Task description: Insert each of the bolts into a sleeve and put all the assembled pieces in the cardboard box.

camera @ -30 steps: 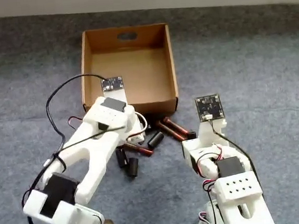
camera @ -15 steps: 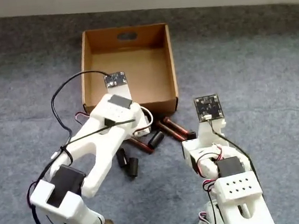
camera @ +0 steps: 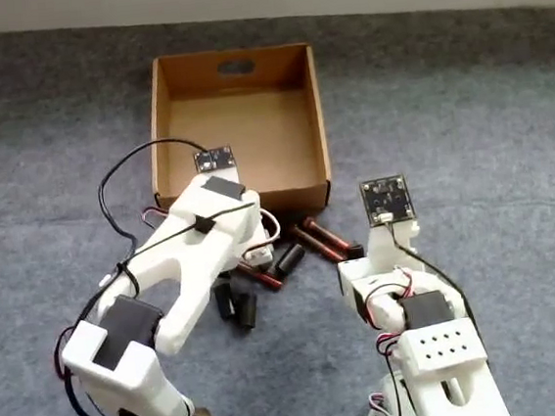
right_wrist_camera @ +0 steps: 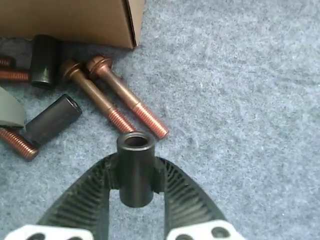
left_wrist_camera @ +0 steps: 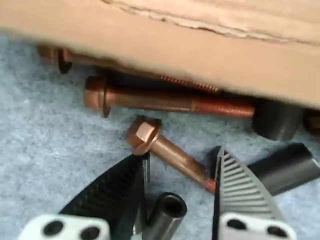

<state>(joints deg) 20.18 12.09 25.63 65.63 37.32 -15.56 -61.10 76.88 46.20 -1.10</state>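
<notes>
Right gripper [right_wrist_camera: 136, 172] pinching a sleeve [right_wrist_camera: 135, 150]; left gripper [left_wrist_camera: 181, 159] spread over a bolt [left_wrist_camera: 162, 149].
I see that bolt lying on the tabletop [camera: 464, 101] at the box's [camera: 157, 131] 6 o'clock, with more bolts [left_wrist_camera: 150, 98] and loose sleeves [right_wrist_camera: 52, 120] close around it.

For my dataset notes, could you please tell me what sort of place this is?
Probably a robotics test bench: two white robot arms at a grey carpeted tabletop, with copper-coloured bolts, black cylindrical sleeves and an open brown cardboard box.
</notes>
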